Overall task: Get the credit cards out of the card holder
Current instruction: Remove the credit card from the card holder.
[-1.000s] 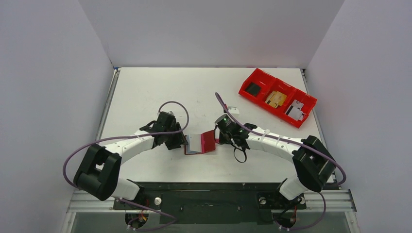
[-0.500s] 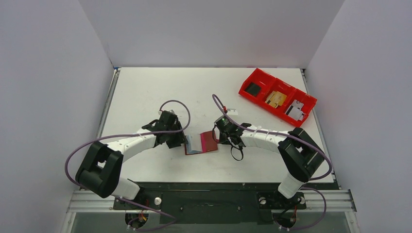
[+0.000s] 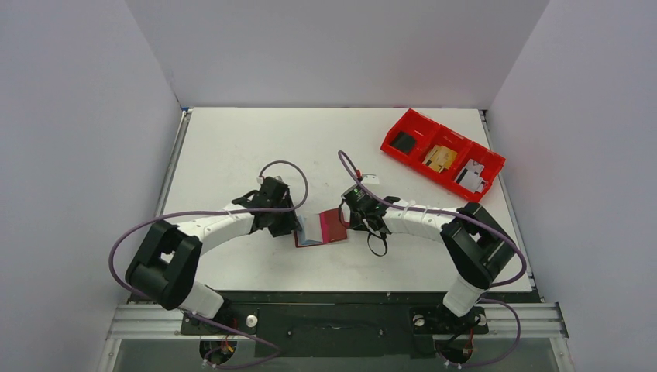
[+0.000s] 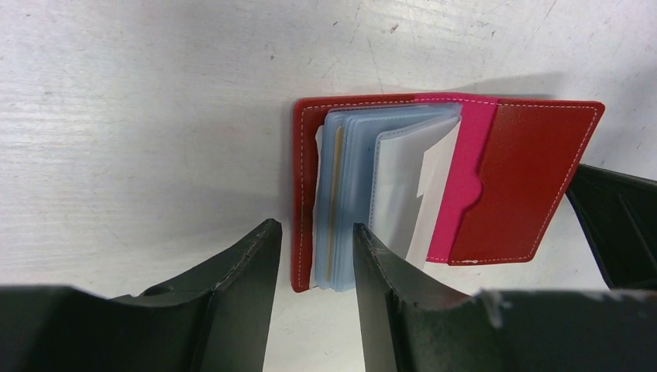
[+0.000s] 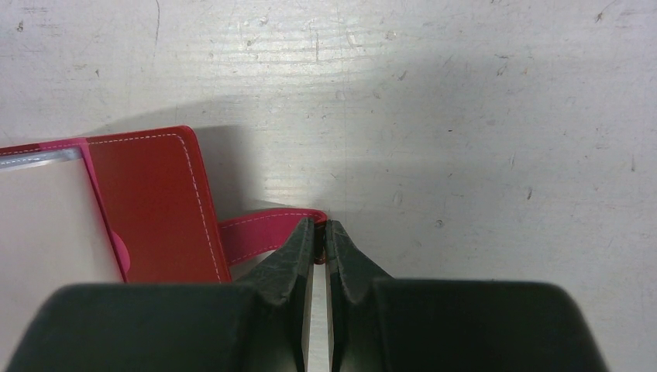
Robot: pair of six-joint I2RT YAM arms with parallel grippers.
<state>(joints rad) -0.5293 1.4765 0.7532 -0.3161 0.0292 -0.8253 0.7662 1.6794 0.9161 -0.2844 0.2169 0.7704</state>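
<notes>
The card holder (image 3: pixel 335 224) lies open like a book mid-table, dark red with a pink lining (image 4: pixel 527 178). The credit cards (image 4: pixel 349 194), a pale blue-grey stack with one yellowish edge, sit in its left half beside clear sleeves. My left gripper (image 4: pixel 314 229) is open, its fingers straddling the near end of the left cover and the card stack. The right finger (image 4: pixel 380 271) lies against the stack and the left one stands apart from the cover. My right gripper (image 5: pixel 319 226) is shut on the holder's pink strap (image 5: pixel 263 232), on the holder's right side (image 3: pixel 346 219).
A bright red three-compartment bin (image 3: pixel 442 155) with small items stands at the back right. A small white piece (image 3: pixel 371 177) is part of the right gripper's wrist. The right arm's black cable loops on the table near the holder (image 3: pixel 378 246).
The left gripper's jaws have narrowed around the card stack and its arm has crept slightly toward the holder. The right arm's elbow has shifted; its grip on the strap is unchanged.
</notes>
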